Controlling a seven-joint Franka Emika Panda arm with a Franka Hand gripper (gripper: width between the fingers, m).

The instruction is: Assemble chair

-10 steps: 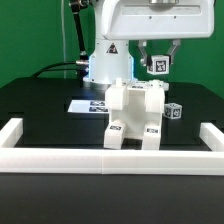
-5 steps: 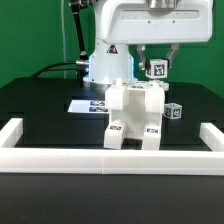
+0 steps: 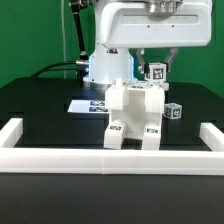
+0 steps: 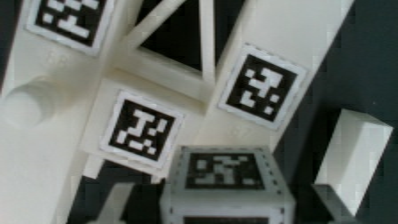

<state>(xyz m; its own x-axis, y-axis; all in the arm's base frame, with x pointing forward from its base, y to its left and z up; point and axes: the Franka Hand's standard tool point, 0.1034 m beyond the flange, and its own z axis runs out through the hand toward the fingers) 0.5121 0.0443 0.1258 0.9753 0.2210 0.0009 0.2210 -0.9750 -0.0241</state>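
Observation:
The partly built white chair (image 3: 135,115) stands mid-table, with tags on its panels; in the wrist view its tagged panels (image 4: 143,125) fill most of the picture. My gripper (image 3: 157,66) hangs just above the chair's top, toward the exterior view's right. It is shut on a small white tagged block (image 3: 156,71), which also shows in the wrist view (image 4: 222,180) between the dark fingers (image 4: 334,195). The gripper (image 4: 222,205) holds the block clear of the chair. Another small tagged block (image 3: 174,111) lies on the table at the chair's right.
The marker board (image 3: 85,104) lies flat behind the chair on the exterior view's left. A low white border rail (image 3: 110,160) runs along the front and up both sides. The robot base (image 3: 105,65) stands at the back.
My gripper has come down a little with the small tagged block, closer to the chair's top. The chair and the loose block have not moved.

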